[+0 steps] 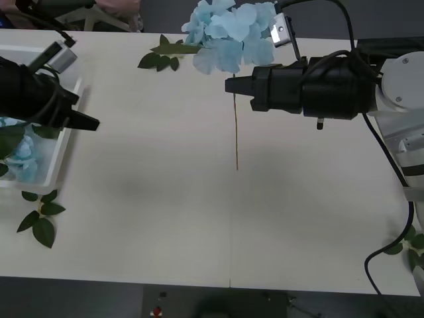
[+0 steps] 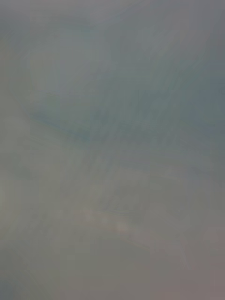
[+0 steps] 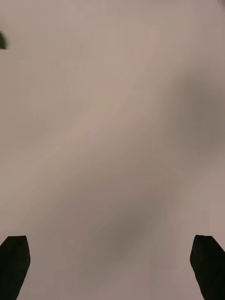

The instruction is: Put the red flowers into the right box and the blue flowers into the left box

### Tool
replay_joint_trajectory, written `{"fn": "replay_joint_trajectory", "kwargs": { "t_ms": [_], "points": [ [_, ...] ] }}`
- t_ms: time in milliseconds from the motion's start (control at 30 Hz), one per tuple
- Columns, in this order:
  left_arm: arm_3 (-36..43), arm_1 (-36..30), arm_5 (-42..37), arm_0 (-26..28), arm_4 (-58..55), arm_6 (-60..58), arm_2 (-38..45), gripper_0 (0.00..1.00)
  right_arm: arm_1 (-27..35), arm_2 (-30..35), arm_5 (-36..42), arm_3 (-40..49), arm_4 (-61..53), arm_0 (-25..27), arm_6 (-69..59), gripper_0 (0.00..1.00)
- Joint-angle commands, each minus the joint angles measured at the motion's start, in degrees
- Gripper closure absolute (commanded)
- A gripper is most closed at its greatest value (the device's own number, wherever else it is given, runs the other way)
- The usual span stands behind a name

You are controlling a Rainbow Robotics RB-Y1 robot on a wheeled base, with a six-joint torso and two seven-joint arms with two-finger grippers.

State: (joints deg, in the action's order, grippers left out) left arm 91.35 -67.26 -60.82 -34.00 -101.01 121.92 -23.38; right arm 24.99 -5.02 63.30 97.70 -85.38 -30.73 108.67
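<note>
- Blue flowers (image 1: 228, 33): pale cluster at the far edge of the counter (image 1: 199, 218), thin stem running from it toward the near side. A second blue head (image 1: 23, 159) already lies in the left box (image 1: 63, 142), well to the left of the cluster.
- Right claw (image 1: 230, 85): just beside the cluster on its near side, tip at the top of the stem. Looks pressed on the stem, but the contact is too small to confirm; cannot tell.
- Left claw (image 1: 89, 122): at the left box's rim, far left of the cluster; fingers (image 3: 14, 265) spread wide, nothing between them, bare counter below.
- Loose leaf sprigs (image 1: 162, 56) just left of the cluster; more leaves (image 1: 40, 218) near the box's front corner.
- Judgement: step in hand is moving the left claw over to take this bloom for the left box. Grip low on the stem near the head, lift clear so the long stem does not drag, release well inside the rim.
- No readable writing or labels.
</note>
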Motion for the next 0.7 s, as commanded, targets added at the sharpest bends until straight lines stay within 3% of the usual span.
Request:
{"fn": "replay_joint_trajectory", "kwargs": {
  "t_ms": [33,400,700],
  "points": [
    [0.4,6.35,1.58,3.85,-8.41,3.85,-0.97,0.0,0.94,0.01,-0.11,2.32,-1.02,-0.65,1.72,1.0],
    [0.67,24.64,1.49,7.1,-15.0,9.12,-1.58,0.0,0.94,0.1,-0.11,2.32,-1.19,-0.65,1.46,1.0],
    [0.58,37.12,10.1,6.31,-6.21,9.12,-1.76,0.0,0.85,0.01,0.07,2.32,-1.72,-0.65,1.02,1.0]
  ]
}}
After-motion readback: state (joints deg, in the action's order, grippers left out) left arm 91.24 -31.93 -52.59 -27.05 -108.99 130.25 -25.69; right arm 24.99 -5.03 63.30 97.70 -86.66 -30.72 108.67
